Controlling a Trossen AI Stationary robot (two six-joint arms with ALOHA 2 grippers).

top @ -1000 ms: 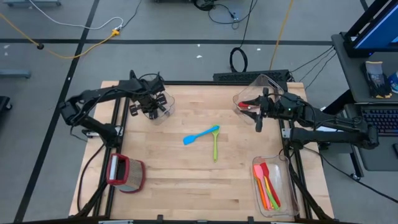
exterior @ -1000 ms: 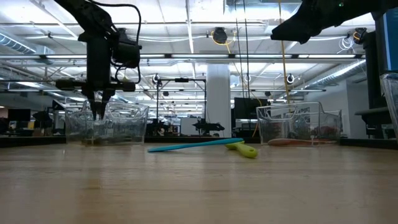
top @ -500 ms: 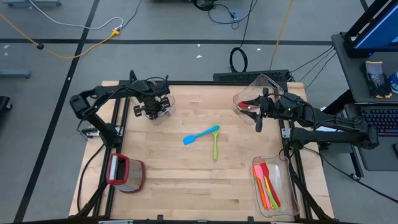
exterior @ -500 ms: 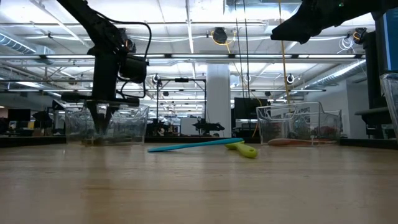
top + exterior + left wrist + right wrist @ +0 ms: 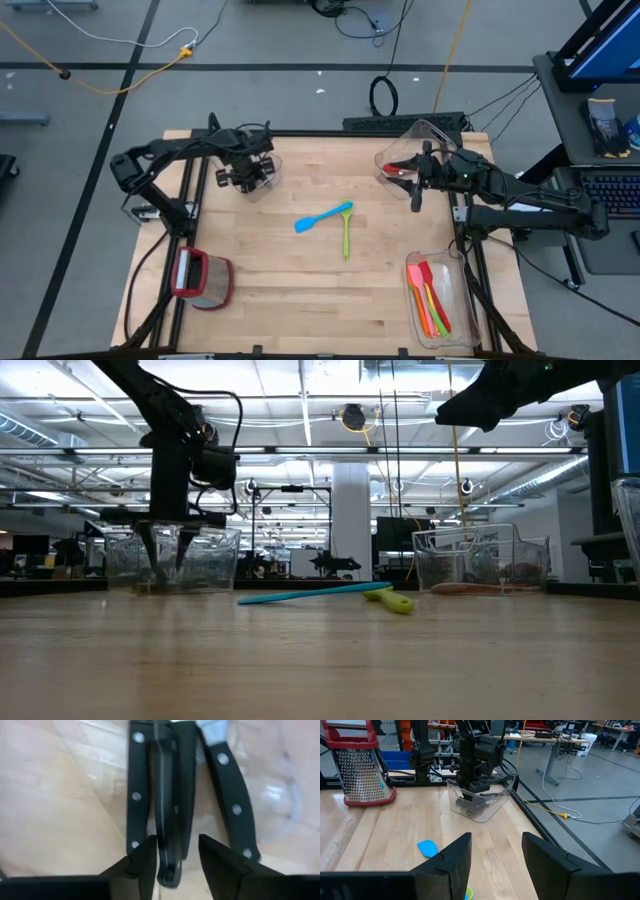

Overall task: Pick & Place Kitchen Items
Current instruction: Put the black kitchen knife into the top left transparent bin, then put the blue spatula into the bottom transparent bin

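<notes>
Straddling knife handle point(image 5: 167, 815) | left hand point(image 5: 177, 855) open | inside bin point(image 5: 255, 175)

The right claw point(image 5: 492, 860) fills the foreground, its two dark fingers point(image 5: 451, 865) spread apart with nothing between them. Past them runs the pale wooden table point(image 5: 385, 835). A blue spatula point(image 5: 428, 848) lies just ahead of the fingers, only its blade showing, and a sliver of yellow-green utensil point(image 5: 468, 894) peeks out between them. Farther across, the left claw point(image 5: 475, 787) reaches down into a clear plastic bin point(image 5: 482, 802) at the table's edge; dark shapes inside could be knife handles, hard to be sure from here. Off to one side stands a red-rimmed metal grater point(image 5: 362, 765), upright on the wood.
</notes>
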